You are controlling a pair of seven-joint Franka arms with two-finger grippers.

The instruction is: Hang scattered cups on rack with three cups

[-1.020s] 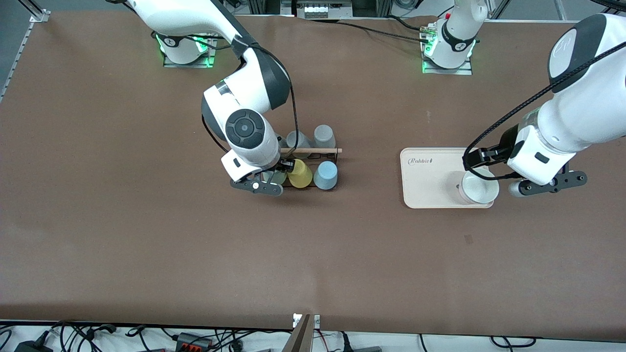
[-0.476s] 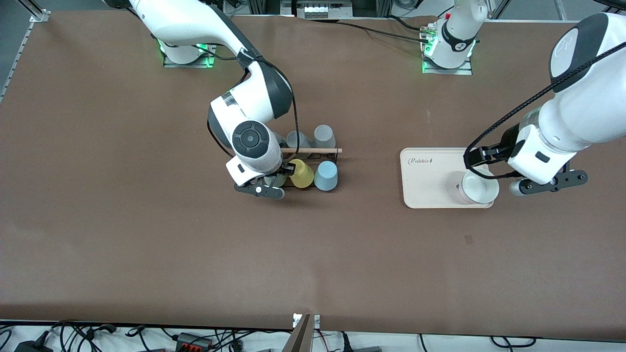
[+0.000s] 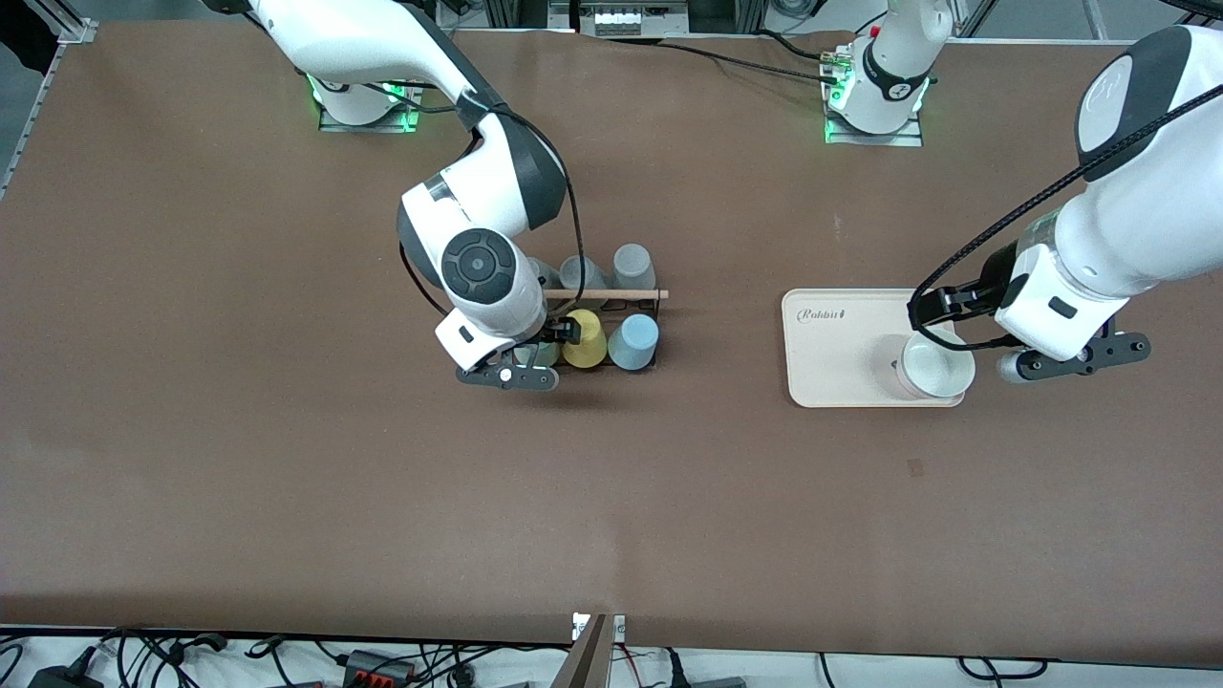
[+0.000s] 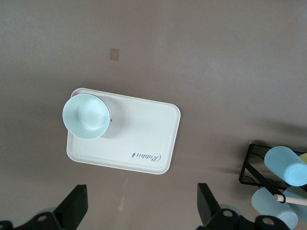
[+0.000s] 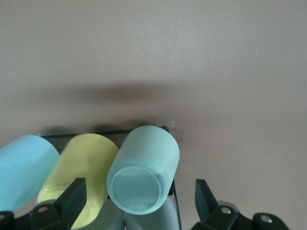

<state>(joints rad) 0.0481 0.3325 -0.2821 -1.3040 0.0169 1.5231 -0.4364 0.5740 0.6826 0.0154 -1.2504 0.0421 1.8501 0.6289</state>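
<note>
The black wire rack (image 3: 642, 308) with its wooden rod (image 3: 604, 294) stands mid-table. The sage-green cup (image 5: 144, 167) hangs tilted on a peg at the rack's end toward the right arm, just showing in the front view (image 3: 544, 354). The light blue cup (image 3: 634, 342) hangs at the other end, also seen in the right wrist view (image 5: 21, 165). My right gripper (image 3: 511, 361) hovers over the sage-green cup, open, one finger on each side without touching (image 5: 139, 201). My left gripper (image 3: 1046, 325) waits high over the tray, open and empty (image 4: 141, 211).
A yellow cup (image 3: 585, 340) hangs between the two task cups. Three grey cups (image 3: 632, 265) hang on the rack's side farther from the front camera. A cream tray (image 3: 841, 368) toward the left arm's end holds an upright pale mint cup (image 3: 936, 370).
My right gripper has shifted slightly toward the front camera and turned a little over the rack's end. The left arm has not moved.
</note>
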